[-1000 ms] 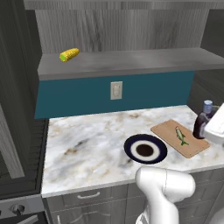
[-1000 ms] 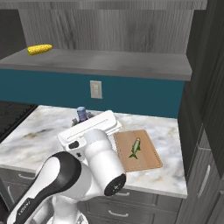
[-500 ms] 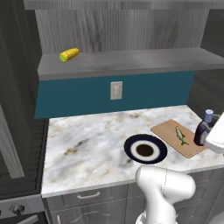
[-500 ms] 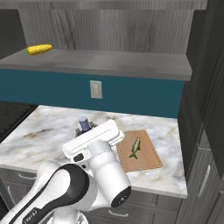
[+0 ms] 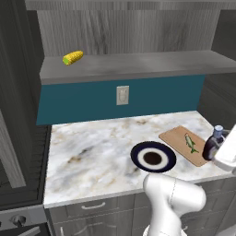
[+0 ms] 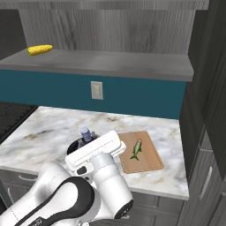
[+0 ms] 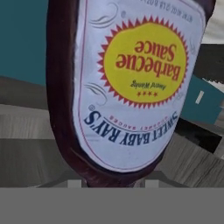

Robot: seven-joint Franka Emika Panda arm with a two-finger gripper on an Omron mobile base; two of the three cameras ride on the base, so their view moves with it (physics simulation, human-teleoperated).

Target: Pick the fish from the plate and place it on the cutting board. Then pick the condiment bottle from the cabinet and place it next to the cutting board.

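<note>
- My gripper [image 7: 112, 186] clamps the bottle [image 5: 213, 145], keeping it upright for setting down.
- It hangs beside the board [image 5: 188, 145], where the fish [image 5: 190, 143] lies.

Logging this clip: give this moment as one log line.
fish: on cutting board | condiment bottle: in gripper, beside board | plate: empty
</note>
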